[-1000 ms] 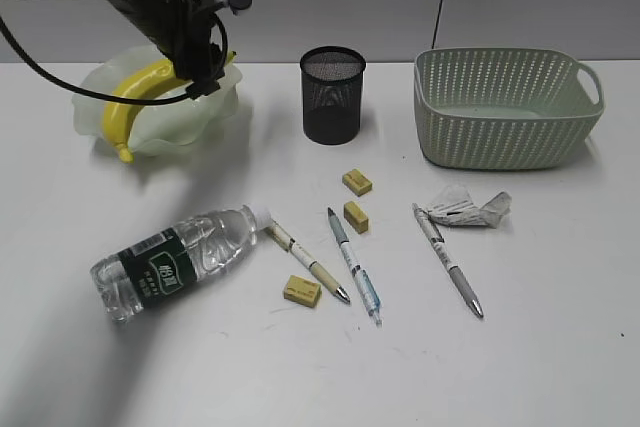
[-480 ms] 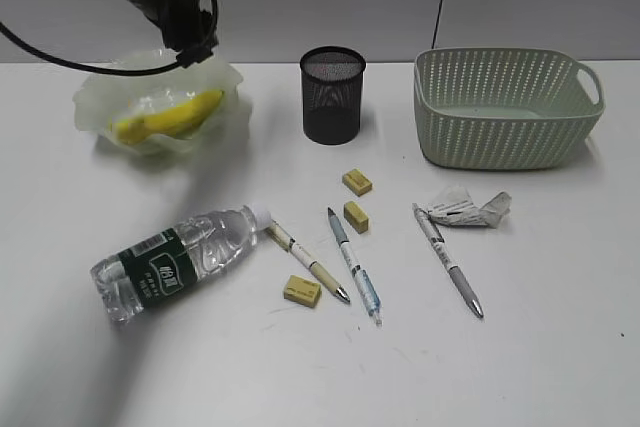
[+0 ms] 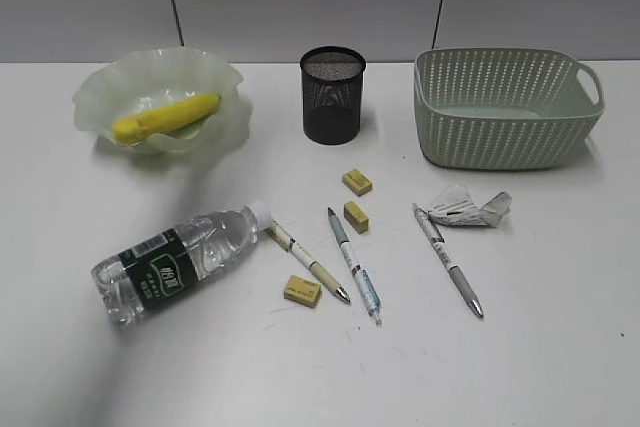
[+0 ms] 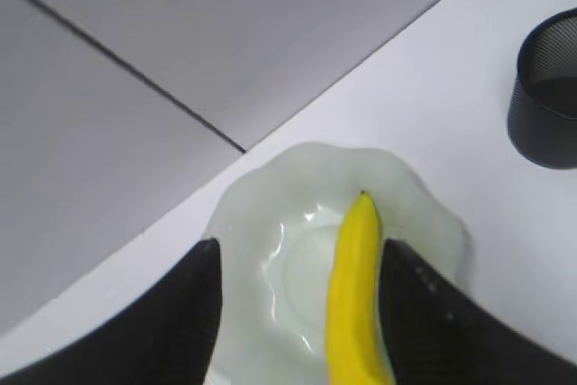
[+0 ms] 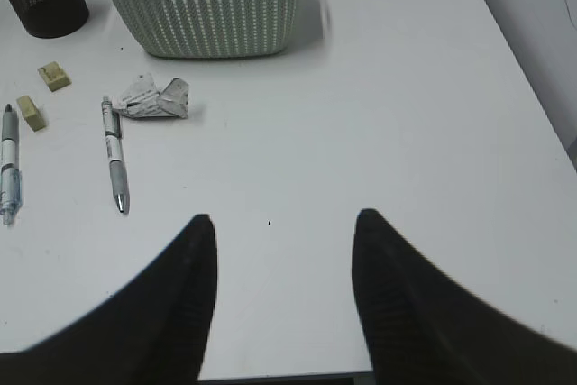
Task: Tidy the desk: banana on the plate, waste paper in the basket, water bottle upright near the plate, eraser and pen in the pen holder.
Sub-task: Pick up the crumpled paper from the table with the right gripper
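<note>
Banana (image 4: pixel 358 295) lies in the plate (image 4: pixel 243 250) below the left gripper (image 4: pixel 297 313), jaws spread and empty. Right gripper (image 5: pixel 281 295) gapes too. Bottle (image 3: pixel 175 262), paper (image 5: pixel 153 98), pens, erasers remain.

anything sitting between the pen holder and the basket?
No. In the exterior view the stretch of desk between the pen holder and the basket is bare white tabletop; the erasers and pens lie nearer the camera.

Yellow banana (image 3: pixel 165 117), pale green plate (image 3: pixel 100 87), black mesh pen holder (image 3: pixel 332 97), sage perforated basket (image 3: pixel 505 127).
</note>
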